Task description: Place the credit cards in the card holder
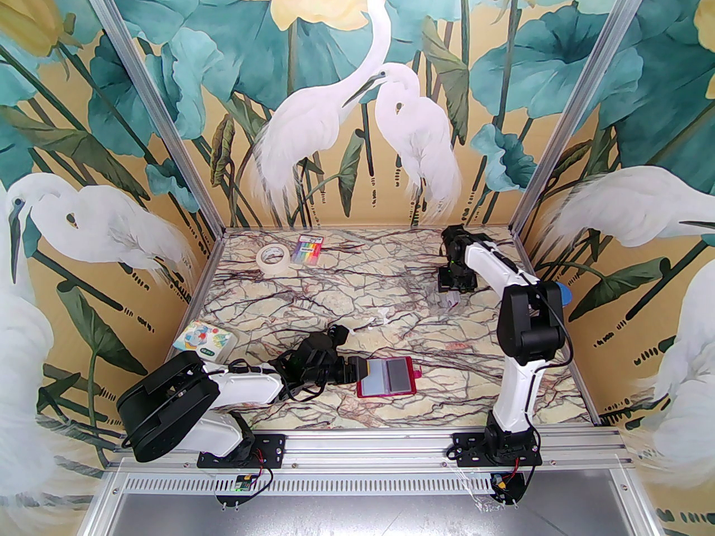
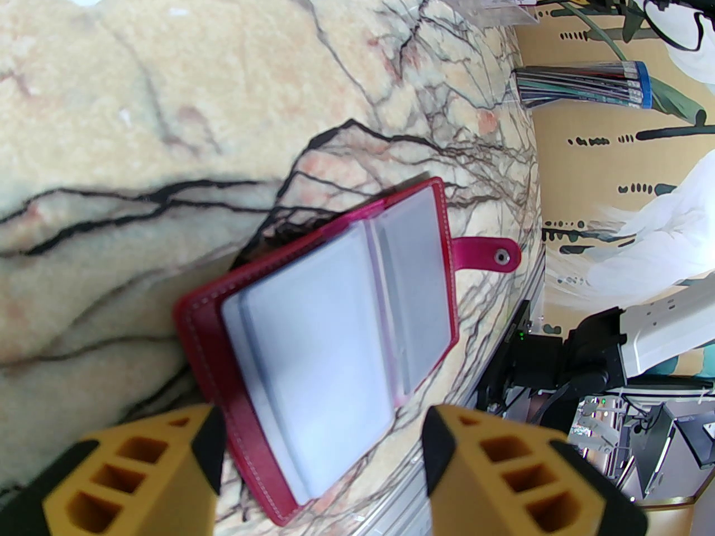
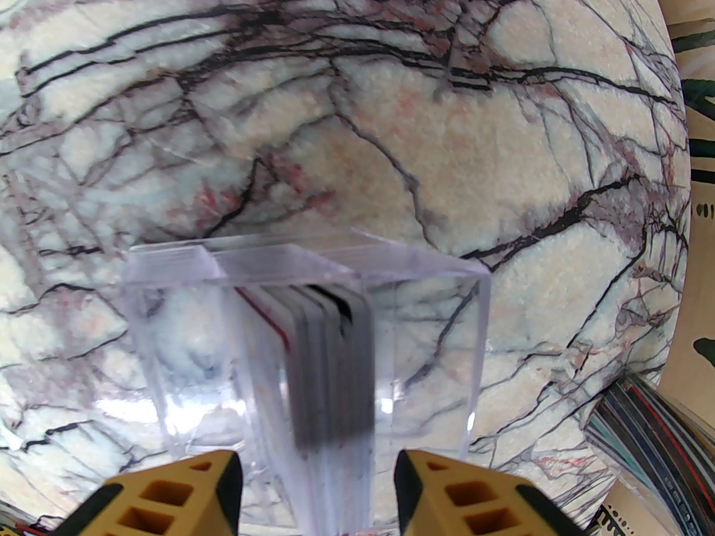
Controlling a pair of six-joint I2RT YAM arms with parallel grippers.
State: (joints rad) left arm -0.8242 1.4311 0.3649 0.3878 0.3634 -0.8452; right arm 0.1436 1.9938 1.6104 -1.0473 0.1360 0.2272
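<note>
- At the right wrist, the right gripper [image 3: 318, 494] is released: its fingers [image 3: 167, 494] stand apart on either side of the credit cards [image 3: 329, 366], with a gap showing on both sides.
- The cards stand on edge as a stack of grey and black with one red edge, inside a clear case [image 3: 435, 321]. Their near end is blurred.
- From overhead I see the case on the marble table [image 3: 391, 132], far right part.
- The left gripper [image 2: 324, 467] is released too, jaws wide. The near corner of the card holder [image 2: 313, 327] lies between them. I cannot tell whether one pad touches its edge.
- The card holder lies open and flat near the front edge, at centre, with pale sleeves up and its snap tab [image 2: 486, 254] sticking out sideways.
- Holder and case are well apart.
- At the back left, a tape roll [image 1: 273, 257] sits just beside a rainbow-striped packet [image 1: 310, 249].
</note>
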